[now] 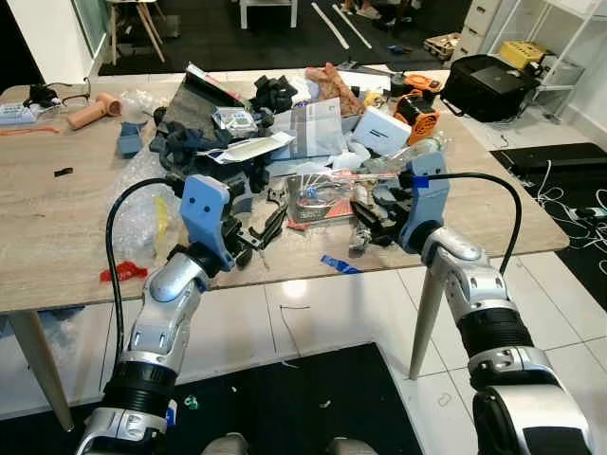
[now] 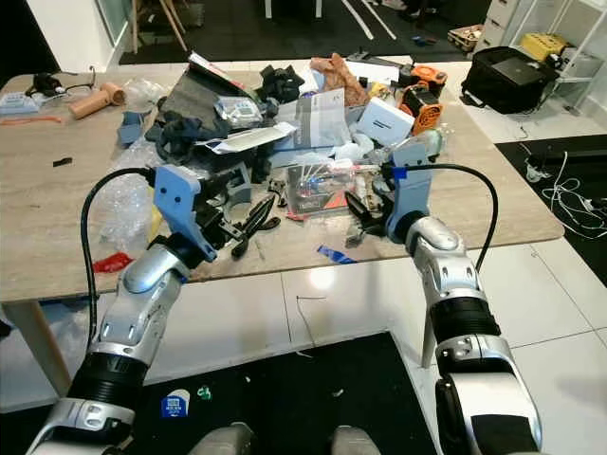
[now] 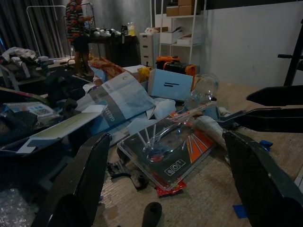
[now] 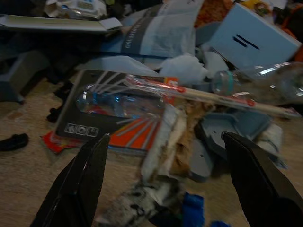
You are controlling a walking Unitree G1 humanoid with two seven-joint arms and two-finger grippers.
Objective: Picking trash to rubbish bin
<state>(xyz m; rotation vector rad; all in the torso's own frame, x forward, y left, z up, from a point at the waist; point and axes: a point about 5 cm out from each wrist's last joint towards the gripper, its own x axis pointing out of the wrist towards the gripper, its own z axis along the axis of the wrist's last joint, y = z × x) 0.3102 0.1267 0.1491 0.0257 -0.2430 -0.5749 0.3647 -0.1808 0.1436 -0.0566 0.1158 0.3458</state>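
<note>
Both arms reach forward, left gripper (image 1: pixel 258 230) and right gripper (image 1: pixel 373 223) spread over table (image 1: pixel 57 227) clutter.

We are wearing silver arm shells with ribbed black joint rings. Blue blocks are capping each wrist, a black cable is looping from each, and the left gripper (image 1: pixel 258 230) and right gripper (image 1: pixel 372 213) are showing long black fingers.

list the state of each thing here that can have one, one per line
left gripper: open, holding nothing, over the table's near edge
right gripper: open, holding nothing, at the pile of trash
clear plastic blister pack: lying flat on the table, ungrasped
clear plastic bottle: lying on its side, cap off
light blue box: closed, on the pile
black bag: on the floor beyond the table
</note>
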